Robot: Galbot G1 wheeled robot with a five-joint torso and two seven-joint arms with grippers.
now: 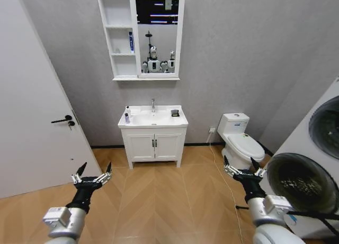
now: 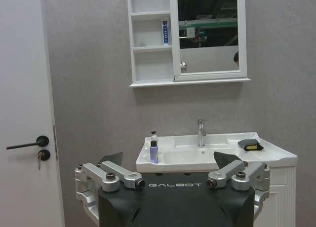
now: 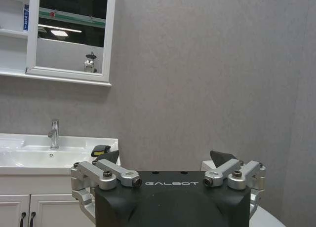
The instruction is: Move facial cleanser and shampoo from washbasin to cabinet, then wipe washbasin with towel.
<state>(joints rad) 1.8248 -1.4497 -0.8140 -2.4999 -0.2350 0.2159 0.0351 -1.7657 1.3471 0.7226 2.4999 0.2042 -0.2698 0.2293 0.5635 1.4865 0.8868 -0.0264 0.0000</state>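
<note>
Nearest the camera, low over the wood floor, the left gripper (image 1: 93,174) and right gripper (image 1: 243,168) are both held forward at about the same height, jaws spread wide and pinching nothing, touching nothing. That pose reads as a carrying stance for a robot that stands well back from its work: arms tucked in, claws ready, nothing to knock against. To the right, just beside the right arm, sits a washer (image 1: 312,170) with its round door toward the room, and past it a toilet (image 1: 241,140) against the wall. Farther on, across the open floor, the washbasin (image 1: 152,118) rests on a white vanity (image 1: 154,145), tap at the back centre. Two bottles (image 2: 153,148) stand together on the basin's left rim, touching or nearly so, a dark one in front of a white one; which is cleanser and which shampoo I cannot tell. The towel (image 2: 250,145) lies folded on the right rim, clear of the bowl, probably parked there so it stays dry until the wiping. Highest and farthest, the cabinet (image 1: 119,37) hangs on the wall above the basin, its open shelves left of the mirror, with a blue tube (image 1: 131,42) already upright on the middle shelf. By my judgement, no part of the task has begun.
</note>
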